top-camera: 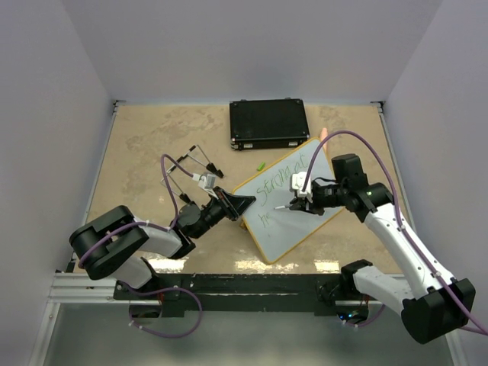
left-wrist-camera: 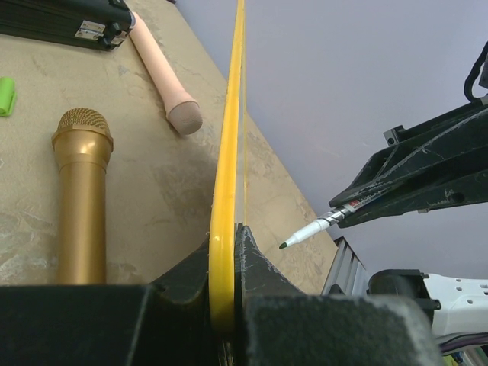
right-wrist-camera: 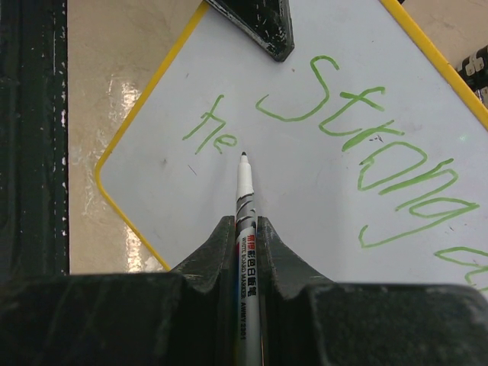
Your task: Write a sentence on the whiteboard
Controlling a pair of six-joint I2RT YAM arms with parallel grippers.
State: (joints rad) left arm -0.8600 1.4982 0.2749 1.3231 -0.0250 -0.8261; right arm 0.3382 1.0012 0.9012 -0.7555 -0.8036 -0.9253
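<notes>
The whiteboard (top-camera: 305,221), white with a yellow rim (left-wrist-camera: 229,137), lies slanted across the middle of the table, raised at its left edge. My left gripper (top-camera: 242,204) is shut on that rim, one finger on each face (left-wrist-camera: 226,252). The sentence (top-camera: 280,183) is green lettering in two lines: "Strong a…" (right-wrist-camera: 366,130) and below it "he" (right-wrist-camera: 210,133). My right gripper (top-camera: 301,204) is shut on a white marker (right-wrist-camera: 245,198), uncapped. Its tip points at the board just right of "he" and seems slightly off the surface in the left wrist view.
A black case (top-camera: 268,124) lies at the back, a green cap (top-camera: 261,165) in front of it. Black wire clips (top-camera: 194,164) lie left of the board. A gold microphone (left-wrist-camera: 80,191) and a pink cylinder (left-wrist-camera: 164,69) rest on the table beside and under the board.
</notes>
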